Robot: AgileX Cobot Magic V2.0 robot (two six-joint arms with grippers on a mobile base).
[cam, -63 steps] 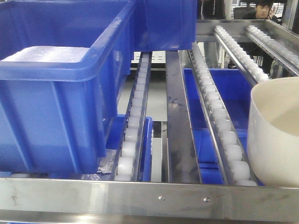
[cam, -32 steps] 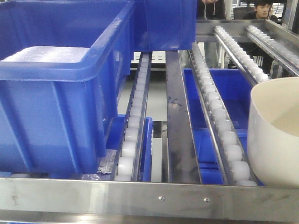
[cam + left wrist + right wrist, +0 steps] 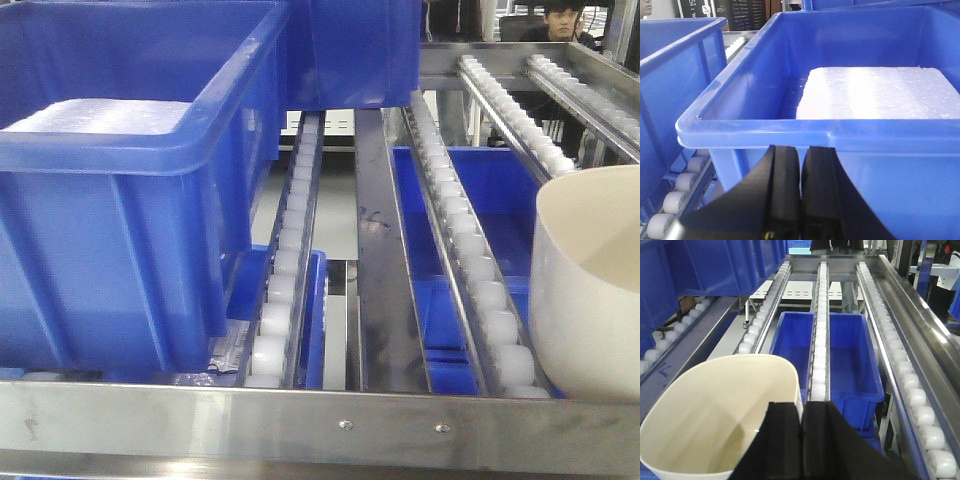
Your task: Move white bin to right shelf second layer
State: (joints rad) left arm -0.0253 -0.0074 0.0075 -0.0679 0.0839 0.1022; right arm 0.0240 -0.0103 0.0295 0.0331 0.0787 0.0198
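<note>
White bin (image 3: 585, 290) sitting at right end of roller rack level (image 3: 470, 270), behind front rail (image 3: 320, 428). Right gripper (image 3: 802, 440) fingers pressed together, seemingly pinching bin's near rim. Left gripper (image 3: 800, 195) fingers closing on nothing, facing blue crate (image 3: 840, 135).

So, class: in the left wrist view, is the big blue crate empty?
No, the blue crate holds a flat white foam-like slab lying inside it, covering much of its floor.
</note>
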